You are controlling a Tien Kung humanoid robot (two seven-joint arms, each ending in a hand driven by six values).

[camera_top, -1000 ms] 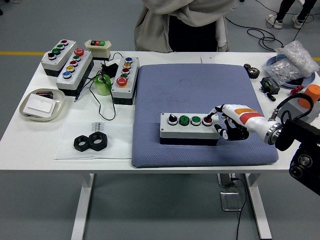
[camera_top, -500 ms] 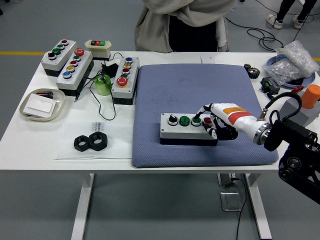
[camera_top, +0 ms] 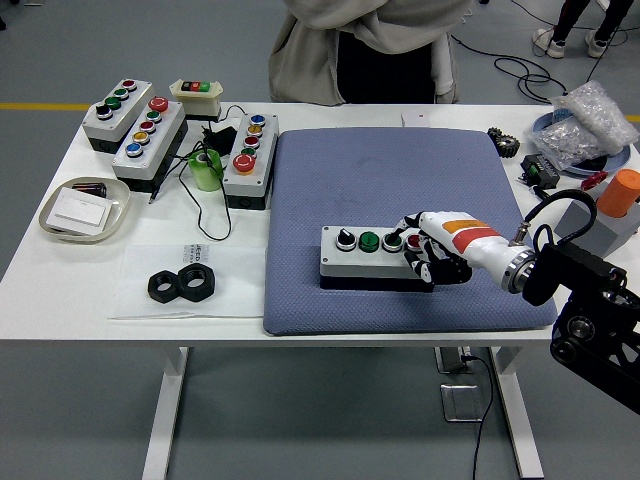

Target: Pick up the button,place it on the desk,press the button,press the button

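- Head view: the button box (camera_top: 372,256) lies flat on the blue mat (camera_top: 400,190), near the mat's front edge, its row of knobs facing up so a finger can come down on them.
- The right hand (camera_top: 432,250) reaches in from the mat's right side and sits over the box's right end; one finger points onto the second green button there while the others are curled under, gripping nothing. That pose looks meant for pressing, not lifting.
- I judge the pick and place finished, since the box already rests on the mat, and a press is in hand; whether the button is pushed down I cannot tell.
- The other green button (camera_top: 381,240) and black knob (camera_top: 344,240) left of the finger are untouched.
- The left hand is not to be seen.
- Off the mat's left edge stand three spare boxes (camera_top: 140,130), a green tape roll (camera_top: 206,170) and two black nuts (camera_top: 183,284), well apart from the work.
- A person (camera_top: 365,50) stands beyond the mat's far edge, arms folded, touching nothing on the table (camera_top: 60,280).
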